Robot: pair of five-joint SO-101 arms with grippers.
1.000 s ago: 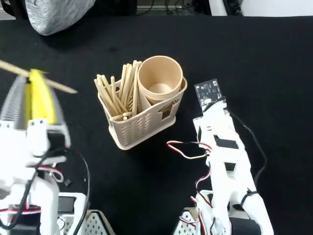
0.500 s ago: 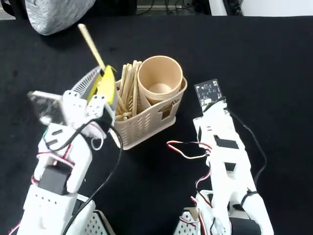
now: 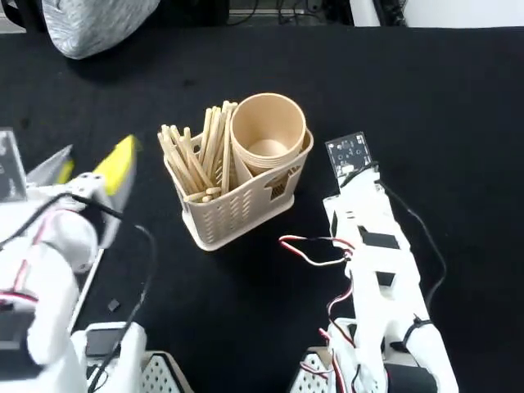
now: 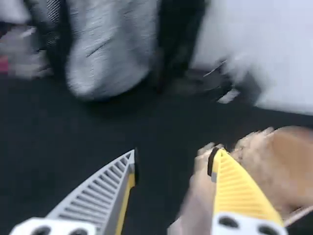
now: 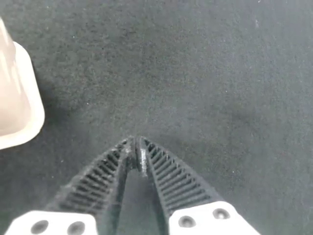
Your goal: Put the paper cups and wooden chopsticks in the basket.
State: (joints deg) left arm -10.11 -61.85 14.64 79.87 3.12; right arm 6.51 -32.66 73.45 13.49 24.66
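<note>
A beige slotted basket point(image 3: 237, 209) stands mid-table. It holds nested paper cups point(image 3: 268, 135) on its right side and a bundle of wooden chopsticks point(image 3: 196, 160) on its left. My left gripper point(image 3: 97, 147) hovers to the left of the basket, open, with nothing between its grey and yellow fingers. The left wrist view shows that open gripper point(image 4: 173, 154), with the blurred basket point(image 4: 274, 161) beyond the yellow finger. My right arm point(image 3: 368, 237) lies right of the basket. Its gripper point(image 5: 134, 144) is shut and empty over the cloth, beside a basket corner point(image 5: 14, 112).
Black cloth covers the table point(image 3: 426, 98). A grey bundle point(image 3: 94, 20) lies at the far left edge. Red and black wires point(image 3: 315, 250) trail from the right arm near the basket's front right corner.
The left gripper carried a chopstick from the left over to the basket, then swung back left. It now stands open without the chopstick. The right arm has kept still.
</note>
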